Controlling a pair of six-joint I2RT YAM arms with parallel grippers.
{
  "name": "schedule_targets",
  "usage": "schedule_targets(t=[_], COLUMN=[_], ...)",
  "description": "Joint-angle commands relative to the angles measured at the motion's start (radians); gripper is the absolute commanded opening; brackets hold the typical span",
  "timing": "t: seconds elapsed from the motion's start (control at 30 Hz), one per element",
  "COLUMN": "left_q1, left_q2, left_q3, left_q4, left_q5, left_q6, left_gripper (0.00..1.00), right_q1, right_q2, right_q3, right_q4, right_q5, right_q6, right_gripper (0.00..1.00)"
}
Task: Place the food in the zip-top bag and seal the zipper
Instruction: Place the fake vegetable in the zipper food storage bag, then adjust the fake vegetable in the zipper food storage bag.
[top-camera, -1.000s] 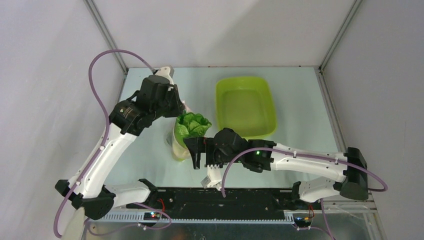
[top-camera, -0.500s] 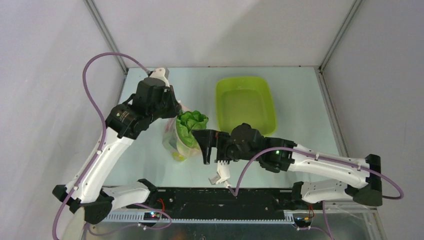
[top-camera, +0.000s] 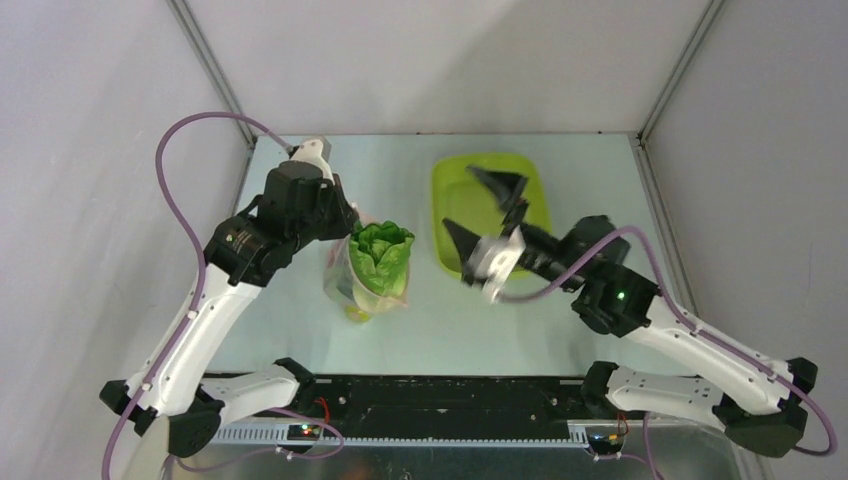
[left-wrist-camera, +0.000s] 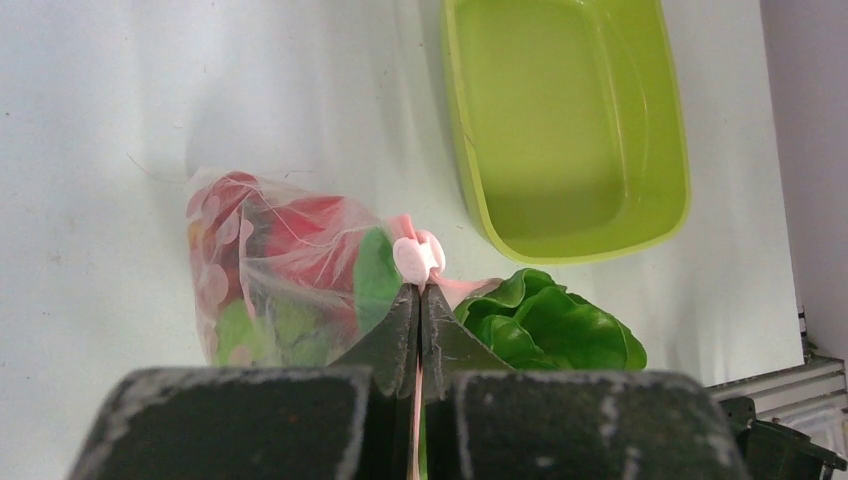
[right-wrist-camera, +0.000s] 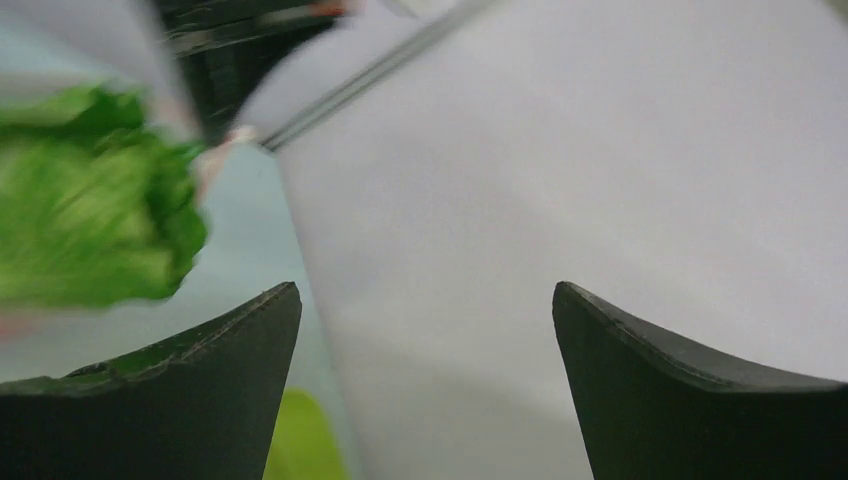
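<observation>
Bagging leafy green lettuce (top-camera: 380, 255) | left pincer (left-wrist-camera: 418, 292) pinching pink zipper strip (left-wrist-camera: 417, 256) of clear floppy bag (left-wrist-camera: 265, 275) | right pincer (top-camera: 478, 208) wide, empty | next: tuck lettuce, seal

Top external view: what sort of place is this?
Probably a lab robot cell, not a kitchen: plain grey walls and metal frame posts box in a small table, with toy lettuce and a lime-green tray.
</observation>
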Motion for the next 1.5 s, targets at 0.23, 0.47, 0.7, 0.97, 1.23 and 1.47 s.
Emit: schedule_targets(t=[0.23, 0.47, 0.7, 0.97, 1.23, 1.47], left_q1=[0.007, 0.006, 0.006, 0.007, 0.008, 0.008], left_q2=[-0.048, -0.065, -0.069, -0.087, -0.082, -0.085], left_q3=[-0.014, -0.028, -0.049, -0.076, -0.078, -0.080], left_q4=[0.086, 0.094, 0.107, 0.127, 0.131, 0.136], left_q5=[0.032, 0.038, 0.048, 0.067, 0.091, 0.096], left_q6=[0.014, 0.013, 0.021, 0.030, 0.030, 0.025], left_gripper=[0.00, 0.00, 0.00, 0.00, 0.00, 0.00], right_q1=[-0.347, -0.304, -0.140, -0.022, 0.004, 0.019], right_q2=[-0.087, 0.000, 0.158, 0.260, 0.290, 0.304], right_q3=[0.012, 0.014, 0.061, 0.130, 0.131, 0.131], right_q4=[-0.027, -0.306, -0.362, -0.343, -0.409, -0.417], right_q5=[0.179, 0.075, 0.211, 0.273, 0.410, 0.443], right_q6=[1.597, 1.883, 1.893, 1.842, 1.922, 1.944], right_gripper=[0.98, 0.89, 0.87, 0.80, 0.72, 0.69])
